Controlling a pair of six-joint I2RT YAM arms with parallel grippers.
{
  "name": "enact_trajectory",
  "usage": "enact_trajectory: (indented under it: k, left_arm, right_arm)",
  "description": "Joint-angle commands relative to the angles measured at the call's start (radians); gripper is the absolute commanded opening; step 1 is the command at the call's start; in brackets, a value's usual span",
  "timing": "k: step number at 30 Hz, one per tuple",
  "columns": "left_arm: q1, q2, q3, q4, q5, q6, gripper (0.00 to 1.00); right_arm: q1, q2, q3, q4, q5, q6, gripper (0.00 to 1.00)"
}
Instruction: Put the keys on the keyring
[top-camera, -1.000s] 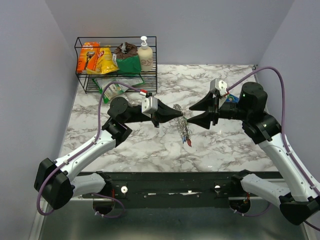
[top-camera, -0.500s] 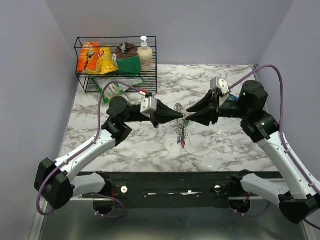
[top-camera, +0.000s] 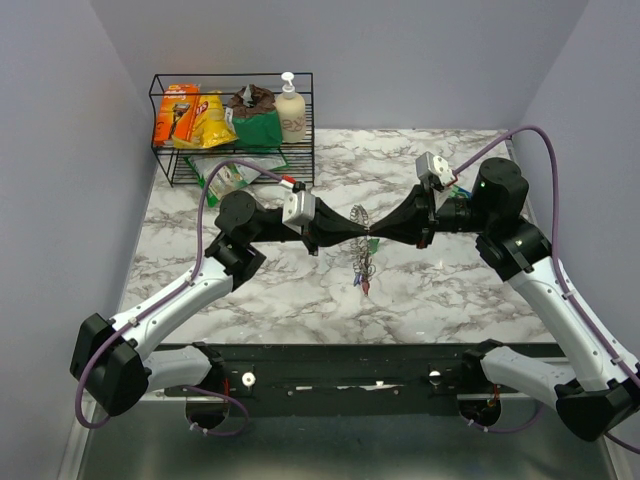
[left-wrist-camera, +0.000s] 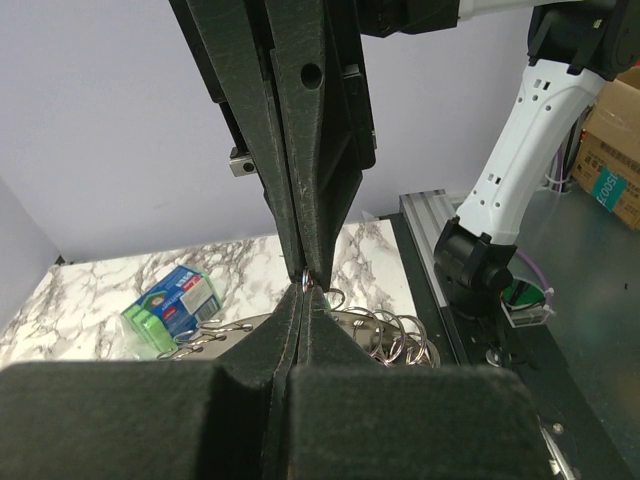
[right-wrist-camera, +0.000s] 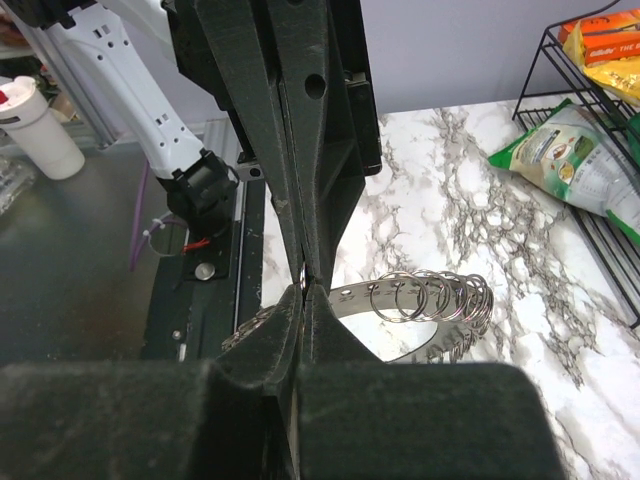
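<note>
My left gripper (top-camera: 362, 231) and right gripper (top-camera: 375, 233) meet tip to tip above the middle of the marble table (top-camera: 450, 290). Both are shut on one small split ring (left-wrist-camera: 306, 280) of the keyring (top-camera: 364, 258). The keyring is a metal band (right-wrist-camera: 395, 290) strung with several silver rings (left-wrist-camera: 405, 335), and it hangs below the tips. A small red key (top-camera: 365, 286) dangles at the bundle's bottom end. The wrist views show each gripper's fingers (right-wrist-camera: 300, 150) pressed together, pointing at the other's. A small blue key hangs beside the red one.
A black wire basket (top-camera: 305, 130) at the back left holds snack packets and a soap bottle (top-camera: 290, 108). A green packet (top-camera: 225, 182) lies in front of it. A blue-green packet (left-wrist-camera: 170, 305) lies on the table behind the right arm.
</note>
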Motion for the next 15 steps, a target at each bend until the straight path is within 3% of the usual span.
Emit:
enact_trajectory:
  k: [1,6,10,15]
  left_arm:
    - [-0.006,0.0,0.049,0.044,0.027,-0.004,0.0]
    - [-0.006,-0.009,0.066,-0.006,0.024,0.033,0.0]
    - [-0.006,-0.021,0.091,-0.141,0.009,0.112,0.01]
    - [-0.007,-0.035,0.14,-0.293,-0.004,0.23,0.11]
  right_arm:
    - [0.006,0.006,-0.009,0.024,-0.023,0.005,0.02]
    - [0.006,-0.002,-0.011,0.015,-0.015,-0.008,0.01]
    - [0.006,-0.008,-0.003,-0.003,-0.001,-0.025,0.01]
    - [0.006,-0.005,0.019,-0.049,0.006,-0.058,0.01]
